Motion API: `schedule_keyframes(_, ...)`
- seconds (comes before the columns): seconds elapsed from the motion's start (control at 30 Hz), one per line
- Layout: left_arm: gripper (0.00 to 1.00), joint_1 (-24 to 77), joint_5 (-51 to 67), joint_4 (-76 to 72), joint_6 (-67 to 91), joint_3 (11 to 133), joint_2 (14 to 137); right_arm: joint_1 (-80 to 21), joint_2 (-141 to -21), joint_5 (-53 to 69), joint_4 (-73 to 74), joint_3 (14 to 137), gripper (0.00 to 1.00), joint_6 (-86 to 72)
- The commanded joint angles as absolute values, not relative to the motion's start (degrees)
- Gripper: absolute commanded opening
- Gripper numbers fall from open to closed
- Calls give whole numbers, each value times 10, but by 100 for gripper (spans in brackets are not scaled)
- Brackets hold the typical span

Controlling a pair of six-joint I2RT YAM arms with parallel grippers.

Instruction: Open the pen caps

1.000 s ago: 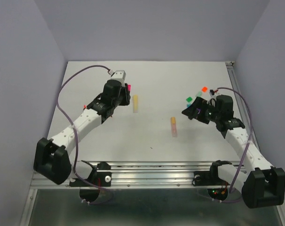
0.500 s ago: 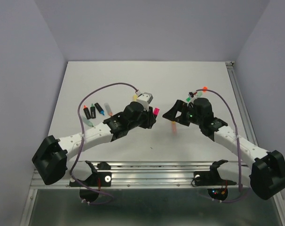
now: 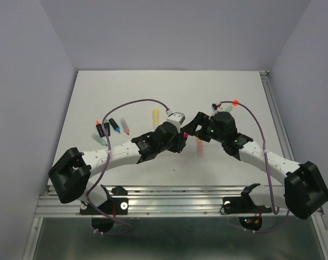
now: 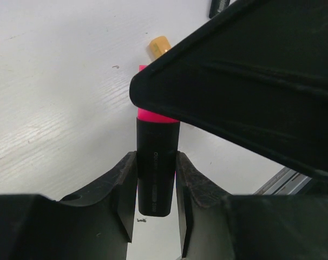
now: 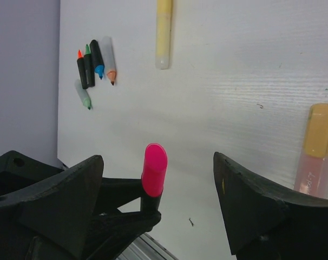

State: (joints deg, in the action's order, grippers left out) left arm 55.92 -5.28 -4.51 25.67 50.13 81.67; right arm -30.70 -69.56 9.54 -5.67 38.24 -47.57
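Note:
My left gripper [image 4: 156, 162] is shut on the black body of a short highlighter pen [image 4: 156, 179], held above the table's middle. Its pink pen cap [image 5: 155, 169] points at my right gripper [image 5: 157, 158]. The right jaws stand open on either side of the cap, with clear gaps on both sides. In the top view the two grippers meet nose to nose, the left gripper [image 3: 180, 142] beside the right gripper [image 3: 195, 128], with the pink cap [image 3: 185, 134] between them. The right gripper's finger [image 4: 245, 76] hides the cap's tip in the left wrist view.
A yellow capped pen [image 3: 156, 116] lies behind the grippers and an orange capped pen [image 3: 199, 145] lies just under them. Several uncapped pens [image 3: 111, 128] lie in a cluster at the left. A loose orange cap [image 3: 236, 101] sits at the back right.
Both arms have swung in toward the table's middle. The left one carried the pink-capped pen there. The right jaws have come around the cap and narrowed slightly.

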Motion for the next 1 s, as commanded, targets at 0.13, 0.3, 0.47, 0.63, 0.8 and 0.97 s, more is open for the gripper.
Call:
schedule_keyframes(0.13, 0, 564, -69, -65, 271, 544, 820, -333, -720, 70, -102, 422, 65, -487)
schedule_keyframes(0.3, 0, 566, -67, -65, 273, 548, 827, -342, -725, 68, -119, 418, 44, -491)
schedule_keyframes(0.47, 0, 568, -65, -65, 275, 546, 824, -348, -723, 47, -116, 417, 40, -490)
schedule_keyframes(0.63, 0, 571, -66, -66, 275, 544, 822, -349, -720, 37, -111, 417, 40, -489)
schedule_keyframes(0.8, 0, 573, -66, -65, 277, 546, 821, -351, -715, 19, -113, 416, 36, -490)
schedule_keyframes(0.97, 0, 574, -69, -61, 279, 548, 823, -352, -708, 10, -113, 415, 30, -497)
